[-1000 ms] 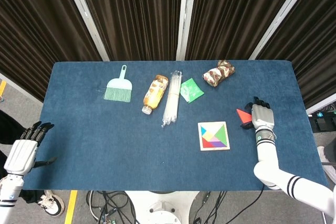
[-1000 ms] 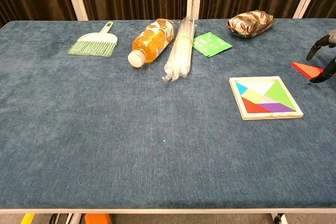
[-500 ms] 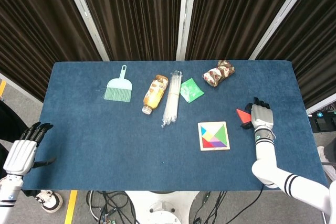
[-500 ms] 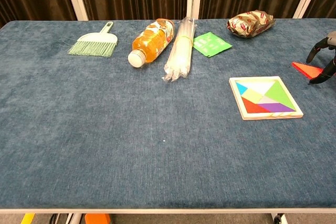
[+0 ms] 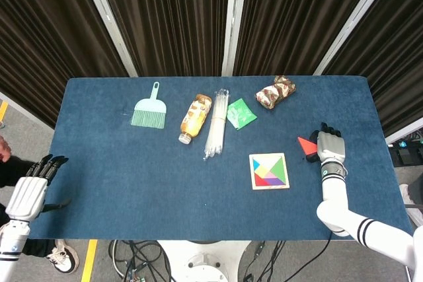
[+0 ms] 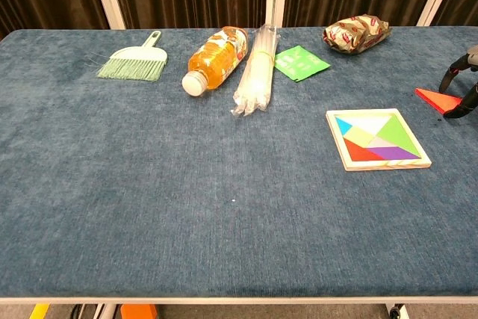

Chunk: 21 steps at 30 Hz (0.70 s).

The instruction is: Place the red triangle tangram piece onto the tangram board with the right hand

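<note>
Red flat triangle piece lying at right hand beside square wooden board.

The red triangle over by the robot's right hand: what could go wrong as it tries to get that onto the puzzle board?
The red triangle is thin and flat on the soft blue table, so the right hand, with fingers on either side of it, might nudge it instead of lifting it. It also sits to the right of the board and could be pushed farther away. The tangram board has just one triangular gap, so the piece may not fit if it is turned wrong.
</note>
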Available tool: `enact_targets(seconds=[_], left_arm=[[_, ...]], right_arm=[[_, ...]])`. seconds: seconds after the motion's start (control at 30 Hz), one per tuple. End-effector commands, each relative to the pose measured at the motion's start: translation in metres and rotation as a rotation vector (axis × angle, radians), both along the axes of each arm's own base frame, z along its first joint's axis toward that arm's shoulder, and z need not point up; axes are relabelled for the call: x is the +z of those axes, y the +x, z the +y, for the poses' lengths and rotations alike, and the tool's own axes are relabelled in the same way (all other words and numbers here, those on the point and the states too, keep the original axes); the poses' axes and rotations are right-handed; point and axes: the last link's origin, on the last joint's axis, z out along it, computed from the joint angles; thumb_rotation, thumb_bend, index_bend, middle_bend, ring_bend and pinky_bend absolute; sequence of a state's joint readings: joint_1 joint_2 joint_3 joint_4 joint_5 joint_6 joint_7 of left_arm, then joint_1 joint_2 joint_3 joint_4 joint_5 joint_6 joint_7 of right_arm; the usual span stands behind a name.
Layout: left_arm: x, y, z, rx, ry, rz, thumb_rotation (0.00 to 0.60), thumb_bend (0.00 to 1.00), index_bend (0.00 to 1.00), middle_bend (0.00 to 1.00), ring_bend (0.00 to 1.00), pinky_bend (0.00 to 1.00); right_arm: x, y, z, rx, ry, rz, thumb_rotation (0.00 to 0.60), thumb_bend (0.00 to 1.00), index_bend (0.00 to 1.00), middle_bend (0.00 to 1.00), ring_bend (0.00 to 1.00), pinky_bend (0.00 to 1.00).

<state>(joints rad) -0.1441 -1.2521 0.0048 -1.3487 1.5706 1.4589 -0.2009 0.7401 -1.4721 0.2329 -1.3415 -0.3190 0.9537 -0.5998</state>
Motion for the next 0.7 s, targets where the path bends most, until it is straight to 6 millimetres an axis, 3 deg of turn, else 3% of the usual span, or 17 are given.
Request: enact_targets(seconds=[0.03, 0.7], left_arm=[[-0.0002, 0.0, -0.0007, -0.001, 0.0, 0.002, 0.6, 0.0, 0.14, 0.12, 0.05, 0.17], [-0.0003, -0.0008, -0.0008, -0.001, -0.002, -0.002, 0.6, 0.0, 0.14, 0.12, 0.05, 0.17]], right_arm=[[-0.0006, -0.0005, 0.0007, -0.008, 0.008, 0.006, 0.6, 0.15, 0.36, 0.0, 0.0, 0.0], [-0.0025, 0.0014, -0.0013, -0.004, 0.006, -0.002, 0.6, 0.19, 0.46, 0.0, 0.0, 0.0]])
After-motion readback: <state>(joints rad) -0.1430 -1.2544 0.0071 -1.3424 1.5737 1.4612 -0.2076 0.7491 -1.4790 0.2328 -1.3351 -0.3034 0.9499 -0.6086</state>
